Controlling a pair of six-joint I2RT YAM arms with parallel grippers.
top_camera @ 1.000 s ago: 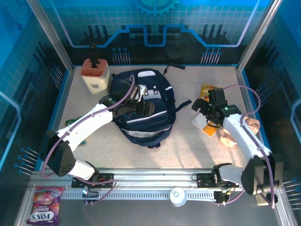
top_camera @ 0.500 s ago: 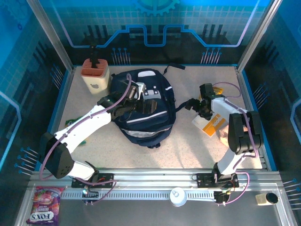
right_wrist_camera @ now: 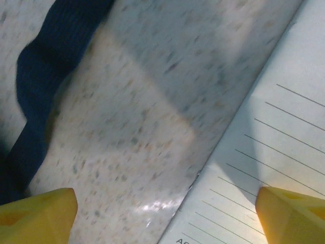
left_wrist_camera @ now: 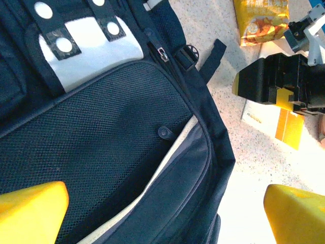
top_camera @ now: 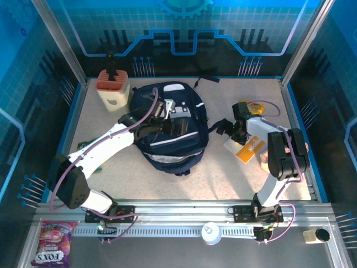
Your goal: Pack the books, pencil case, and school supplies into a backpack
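Note:
The navy backpack (top_camera: 178, 146) lies flat mid-table, its mesh panel and an open zip seam (left_wrist_camera: 167, 168) below my left gripper (left_wrist_camera: 162, 218). That gripper (top_camera: 175, 127) hovers open over the pack with nothing between its yellow fingertips (left_wrist_camera: 30, 211). My right gripper (top_camera: 227, 129) is low over the table right of the pack, open. Its jaws straddle the left edge of a white and orange ruled notebook (right_wrist_camera: 264, 178), (top_camera: 246, 148), and a backpack strap (right_wrist_camera: 40, 76) lies to its left. The pencil case is out of view.
A yellow-orange snack packet (top_camera: 248, 106) lies behind the notebook. A beige holder with a terracotta top (top_camera: 113, 89) stands at the back left. A green packet (top_camera: 83, 148) peeks from under the left arm. Something pinkish (top_camera: 265, 162) lies behind the right arm.
The right arm folded in and its gripper came left and down to the notebook's edge, jaws narrowing slightly. The left gripper opened wider above the backpack and barely shifted.

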